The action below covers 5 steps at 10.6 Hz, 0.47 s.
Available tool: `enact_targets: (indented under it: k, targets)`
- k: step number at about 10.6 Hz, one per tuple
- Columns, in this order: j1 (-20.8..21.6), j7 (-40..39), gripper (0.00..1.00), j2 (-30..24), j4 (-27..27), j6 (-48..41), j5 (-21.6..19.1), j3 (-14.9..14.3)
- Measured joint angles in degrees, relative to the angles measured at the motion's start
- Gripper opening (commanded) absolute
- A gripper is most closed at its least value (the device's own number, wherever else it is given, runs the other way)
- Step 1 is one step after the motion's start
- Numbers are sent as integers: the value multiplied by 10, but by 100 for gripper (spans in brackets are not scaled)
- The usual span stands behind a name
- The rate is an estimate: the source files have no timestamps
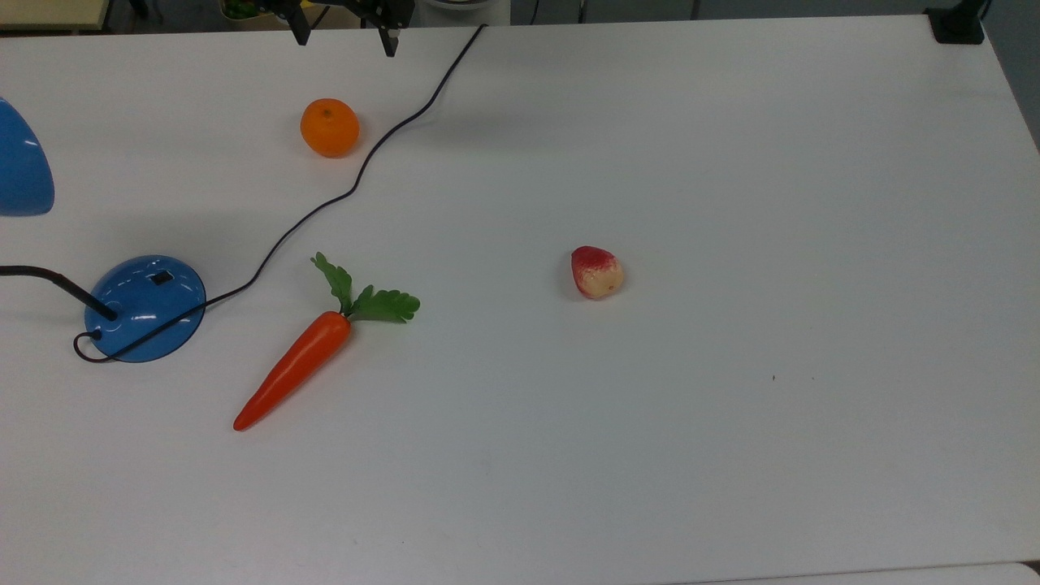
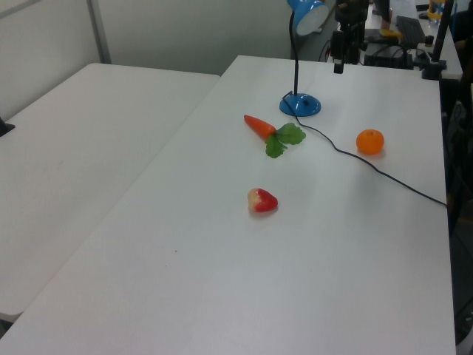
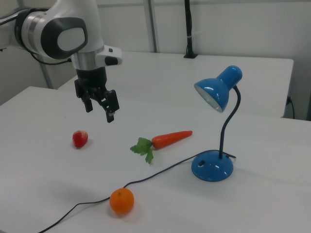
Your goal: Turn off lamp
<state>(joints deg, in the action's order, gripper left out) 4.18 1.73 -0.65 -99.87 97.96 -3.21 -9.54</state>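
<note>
The lamp stands at the top view's left, its glossy blue dome base (image 1: pixel 145 309) bearing a small black switch (image 1: pixel 162 277). A black bendy neck (image 3: pixel 228 121) rises to the blue shade (image 3: pixel 214 94), and the black cord (image 1: pixel 349 191) runs off across the table. In the left view the lamp base (image 2: pixel 300 106) sits at the far end. My gripper (image 1: pixel 345 36) hangs open and empty at the top view's upper edge, well away from the base and beyond the orange. In the right view the gripper (image 3: pixel 99 110) hovers high above the table, left of the carrot.
An orange (image 1: pixel 329 127) lies beside the cord below the gripper. A toy carrot (image 1: pixel 296 366) with green leaves lies right of the lamp base in the top view. A red-and-yellow fruit (image 1: pixel 597 272) sits mid-table on the white table (image 1: pixel 731 406).
</note>
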Motion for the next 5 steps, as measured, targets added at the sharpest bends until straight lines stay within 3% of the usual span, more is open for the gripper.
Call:
enact_targets:
  k: [5]
  targets:
    - [-1,-10,100,10,17,-7,0,0]
